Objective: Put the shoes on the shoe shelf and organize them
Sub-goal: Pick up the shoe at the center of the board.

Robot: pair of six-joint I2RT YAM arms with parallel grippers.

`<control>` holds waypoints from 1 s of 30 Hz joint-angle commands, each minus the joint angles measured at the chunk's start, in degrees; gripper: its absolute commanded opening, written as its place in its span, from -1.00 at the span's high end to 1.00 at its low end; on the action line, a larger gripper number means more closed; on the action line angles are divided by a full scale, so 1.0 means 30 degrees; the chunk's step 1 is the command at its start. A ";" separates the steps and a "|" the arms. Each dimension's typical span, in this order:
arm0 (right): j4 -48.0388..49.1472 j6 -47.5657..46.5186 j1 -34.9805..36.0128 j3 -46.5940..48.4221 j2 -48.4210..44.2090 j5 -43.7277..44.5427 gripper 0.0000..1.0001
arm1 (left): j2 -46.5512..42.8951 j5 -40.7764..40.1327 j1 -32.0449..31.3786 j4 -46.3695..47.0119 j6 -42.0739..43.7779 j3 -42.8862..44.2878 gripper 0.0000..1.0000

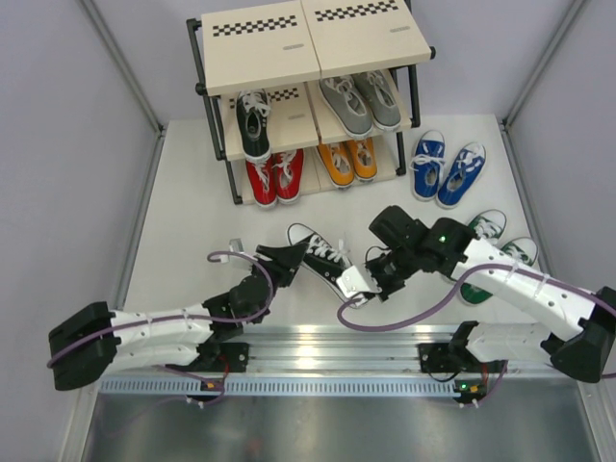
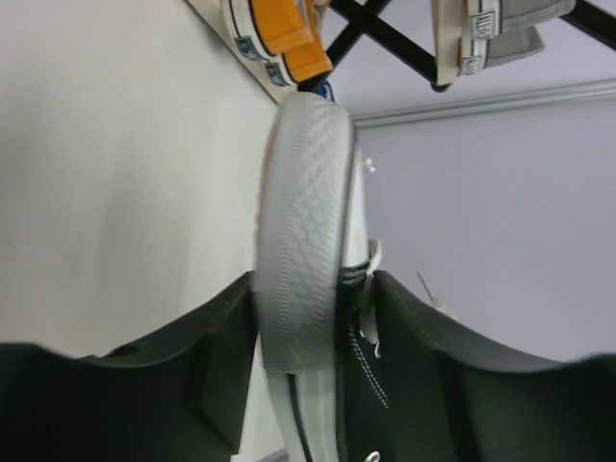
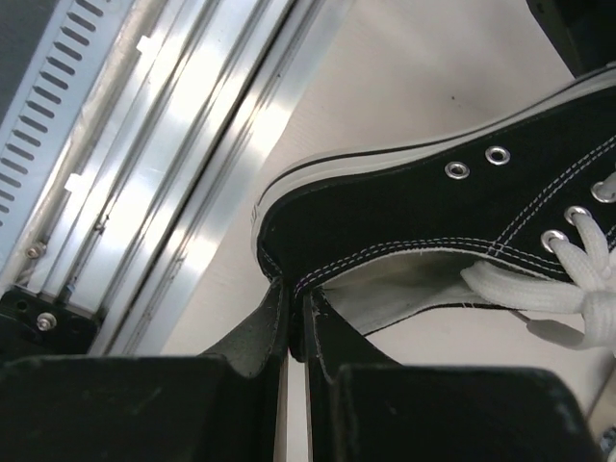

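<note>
Right wrist, blk sneaker (image 3: 404, 221), wht laces (image 3: 539, 289), silver eyelets (image 3: 457, 170)

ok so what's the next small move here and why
Probably open the left gripper and back it off the black shoe at the toe. The right gripper is already shut on the heel collar while the left one flanks the toe, so freeing that end would let the right arm carry it to its mate on the shelf.
</note>
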 commanded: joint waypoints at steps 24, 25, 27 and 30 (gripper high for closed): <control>-0.1232 -0.0374 -0.0100 0.8384 0.0456 0.6227 1.00 | -1.0160 0.0111 -0.0110 -1.7219 1.5520 0.8515 -0.65; -0.1261 -0.0316 -0.0100 0.8826 0.0633 0.6315 1.00 | -1.0161 -0.0384 -0.0110 -1.8121 1.7329 0.9078 -0.65; -0.1203 -0.0169 -0.0100 1.0198 0.1217 0.6608 1.00 | -1.0161 -0.0564 -0.0110 -1.8830 1.9300 1.0743 -0.70; -0.0854 -0.0022 -0.0100 1.2219 0.2300 0.7252 1.00 | -1.0365 -0.1385 -0.0110 -2.0296 2.2028 1.1894 -0.75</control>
